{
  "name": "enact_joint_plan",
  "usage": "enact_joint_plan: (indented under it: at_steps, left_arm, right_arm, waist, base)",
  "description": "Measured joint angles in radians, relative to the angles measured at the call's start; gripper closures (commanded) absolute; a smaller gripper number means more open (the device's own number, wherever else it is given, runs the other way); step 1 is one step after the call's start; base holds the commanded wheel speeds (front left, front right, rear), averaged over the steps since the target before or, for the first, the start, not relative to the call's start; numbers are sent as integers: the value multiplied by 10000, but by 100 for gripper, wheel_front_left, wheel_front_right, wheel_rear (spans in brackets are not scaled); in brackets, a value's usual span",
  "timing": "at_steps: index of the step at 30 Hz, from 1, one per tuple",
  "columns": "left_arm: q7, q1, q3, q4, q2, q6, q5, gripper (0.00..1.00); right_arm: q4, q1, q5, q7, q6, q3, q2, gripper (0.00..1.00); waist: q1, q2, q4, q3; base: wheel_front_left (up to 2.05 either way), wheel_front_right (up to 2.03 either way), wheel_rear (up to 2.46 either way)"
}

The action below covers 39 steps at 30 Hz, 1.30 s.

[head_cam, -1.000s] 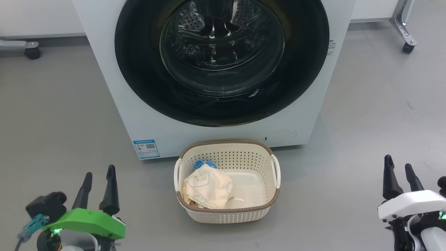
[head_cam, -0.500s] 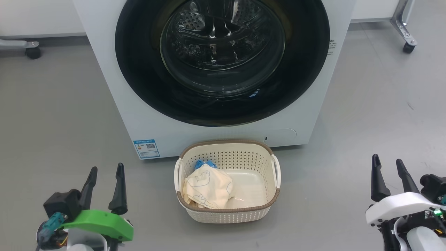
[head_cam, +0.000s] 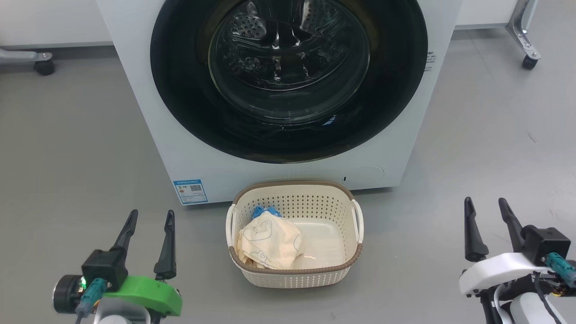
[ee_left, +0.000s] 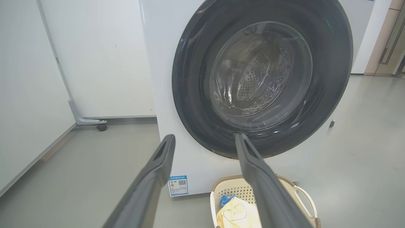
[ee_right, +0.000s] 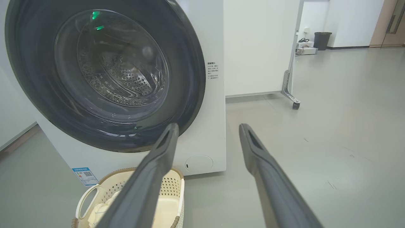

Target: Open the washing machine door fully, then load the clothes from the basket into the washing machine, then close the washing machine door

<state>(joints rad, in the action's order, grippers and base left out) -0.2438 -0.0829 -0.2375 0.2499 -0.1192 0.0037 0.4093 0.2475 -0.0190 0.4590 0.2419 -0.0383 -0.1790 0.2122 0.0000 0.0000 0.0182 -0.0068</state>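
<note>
Left gripper (head_cam: 151,213): released, empty, fingers pointing far, well above the floor (head_cam: 67,157) at near left. Right gripper (head_cam: 485,202): likewise released and empty, at near right.

Door (head_cam: 398,81): shut, flush on the washing machine (head_cam: 189,166). First step not yet begun, by the look of it.

Possible trouble, as judged from here:
- Handle or catch not made out; hinge side unclear. Pull on the wrong edge of the glossy black rim: fingers sliding off, no opening.
- Basket (head_cam: 292,274) just in front of the machine, right under the door's lower edge. Low reach toward the door: risk of shoving it aside or tipping it.
- Door opened only partway: narrow mouth for loading, cloth snagging on the way in.
- Clothes (head_cam: 269,245) soft and bunched: loose pinch apt to lift one layer and drop the rest; trailing cuff apt to be caught at closing.

Positions: door far from both grippers and higher, centred between them. Basket between the two, a little farther off than the fingertips, well apart from each. Clothes heaped in the basket's left half, blue trim at the far side, so nearer the left gripper than the right. Right half of the basket bare.
</note>
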Motion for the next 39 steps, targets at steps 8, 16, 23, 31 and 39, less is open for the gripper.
enact_joint_plan:
  at_steps: [8,16,23,31,39]
  left_arm:
    - [-81,-7,-4,36,31,0,-326,0]
    - [-82,-7,111,142,82,-2,-328,0]
    - [-81,-7,182,293,121,-10,-328,0]
    - [-82,-7,391,359,153,-13,-362,0]
    - [-81,-7,428,546,165,-13,-504,0]
  right_arm:
    - [-50,1,-307,61,-77,-33,-240,0]
    - [-52,22,-322,71,-88,136,-299,0]
    - [-67,78,-397,71,-161,142,-560,0]
    - [-77,127,-403,71,-161,176,-662,0]
    - [-79,177,-500,71,-157,182,-786,0]
  waist:
    - [0,0,21,18]
    - [0,0,18,15]
    - [0,0,-6,-8]
    - [0,0,-22,-40]
    - [0,0,-34,-52]
  base:
    - [0,0,0]
    - [0,0,0]
    - [0,0,0]
    - [0,0,0]
    - [0,0,0]
